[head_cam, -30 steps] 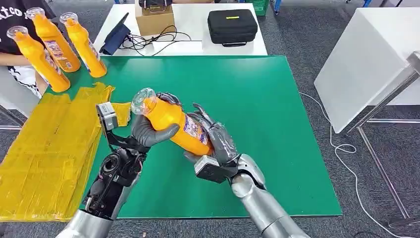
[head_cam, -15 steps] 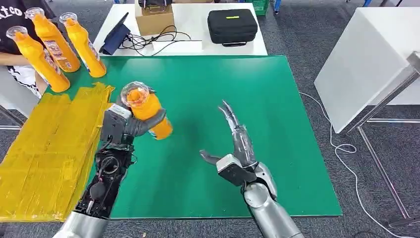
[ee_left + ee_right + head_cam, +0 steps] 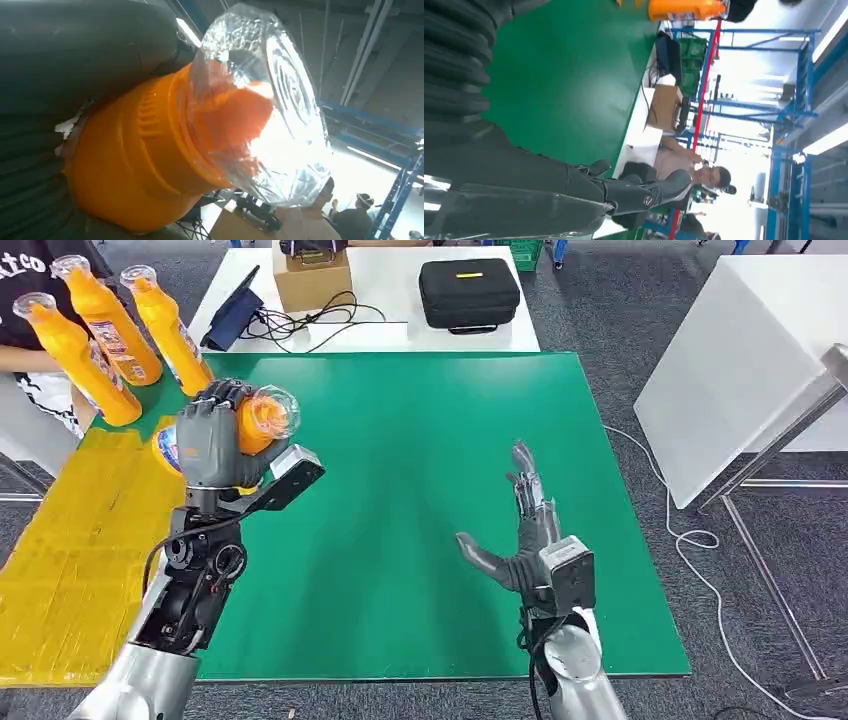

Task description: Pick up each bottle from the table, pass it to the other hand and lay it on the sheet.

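Since half a second ago the left hand (image 3: 212, 443) is carrying the orange bottle (image 3: 255, 420) leftward, gripping it above the edge of the yellow sheet (image 3: 70, 570), clear cap toward the camera. The right hand (image 3: 528, 540) is hovering over the green table (image 3: 420, 440), fingers spread, holding nothing.

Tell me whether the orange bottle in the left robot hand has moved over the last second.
Yes. The orange bottle, gripped by the left robot hand, has travelled from mid-table leftward to the yellow sheet edge, nearer the three standing bottles.
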Controlling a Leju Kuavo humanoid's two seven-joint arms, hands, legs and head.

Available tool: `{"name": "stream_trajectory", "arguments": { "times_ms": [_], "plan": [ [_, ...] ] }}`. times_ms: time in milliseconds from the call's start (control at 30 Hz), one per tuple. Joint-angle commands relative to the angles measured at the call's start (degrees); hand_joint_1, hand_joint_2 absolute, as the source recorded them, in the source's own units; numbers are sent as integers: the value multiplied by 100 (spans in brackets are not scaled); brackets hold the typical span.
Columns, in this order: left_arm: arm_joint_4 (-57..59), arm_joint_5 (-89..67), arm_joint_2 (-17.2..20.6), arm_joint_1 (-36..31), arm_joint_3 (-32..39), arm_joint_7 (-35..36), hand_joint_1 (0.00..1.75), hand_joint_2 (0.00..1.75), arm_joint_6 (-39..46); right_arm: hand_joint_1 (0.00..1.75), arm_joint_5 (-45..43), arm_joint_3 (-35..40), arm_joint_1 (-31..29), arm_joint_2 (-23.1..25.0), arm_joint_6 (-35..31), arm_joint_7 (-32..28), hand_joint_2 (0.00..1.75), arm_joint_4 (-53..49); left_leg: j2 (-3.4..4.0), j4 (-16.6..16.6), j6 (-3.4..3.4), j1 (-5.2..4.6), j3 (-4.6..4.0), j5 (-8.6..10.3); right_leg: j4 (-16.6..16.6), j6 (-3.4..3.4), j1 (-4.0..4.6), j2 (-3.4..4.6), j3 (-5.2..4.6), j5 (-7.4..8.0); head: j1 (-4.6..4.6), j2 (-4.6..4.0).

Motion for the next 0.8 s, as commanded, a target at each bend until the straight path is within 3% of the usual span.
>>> {"name": "stream_trajectory", "arguments": {
  "times_ms": [33, 200, 300, 367, 400, 433, 667, 700, 800],
  "plan": [
    [857, -1342, 196, -580, -77, 758, 175, 175, -164, 0, -297, -391, -64, -105, -57, 437, 175, 71, -5, -4, -5, 0, 27, -10, -4, 2, 1, -13, 29, -12, 0, 0],
    [2148, -2230, 172, -1007, -36, 1207, 175, 175, -1422, 0, -965, -826, -132, -60, 188, 283, 175, 653, -18, -6, -4, 1, 27, -2, -7, 2, 2, -25, 32, -8, 0, 0],
    [2855, -2240, 485, -1055, -368, 1629, 175, 175, -1878, 0, -887, -777, -151, -36, 331, 209, 175, 870, -5, -17, -5, 1, 46, -4, -19, 2, 2, -12, 49, -5, 0, 0],
    [3197, -2240, 480, -1044, -215, 1461, 175, 175, -2061, 0, -839, -768, -208, 2, 300, 163, 175, 896, 7, -12, -4, -1, 33, -5, -11, 1, 0, 3, 31, -2, 0, 0],
    [3346, -2240, 476, -1066, -163, 1366, 175, 175, -2128, 0, -819, -767, -231, 15, 272, 148, 175, 879, 16, -24, -10, 1, 75, -15, -24, 2, 3, 5, 72, -10, 0, 0],
    [3388, -2240, 482, -1066, -148, 1333, 175, 175, -2090, 0, -812, -760, -244, 17, 261, 154, 175, 857, 9, -13, -5, -2, 37, -7, -10, 1, -1, 4, 33, -5, 0, 0],
    [3398, -2240, 470, -1084, -143, 1332, 175, 175, -2095, 0, -809, -762, -250, 17, 254, 160, 175, 845, 16, -20, -11, 0, 70, -18, -17, 1, 2, 5, 64, -15, 0, 0],
    [3396, -2239, 459, -1094, -142, 1332, 175, 175, -2098, 0, -808, -763, -250, 16, 254, 161, 175, 843, 7, -7, -4, -1, 21, -4, -5, 1, 0, 4, 18, -3, 0, 0],
    [3926, -2240, 441, -1303, -52, 1350, 175, 175, -2473, 0, -787, -746, -394, 66, 211, 256, 175, 880, 2, -3, -5, 1, 36, -14, -4, 4, 4, -5, 36, -14, 0, 0]
  ]
}}
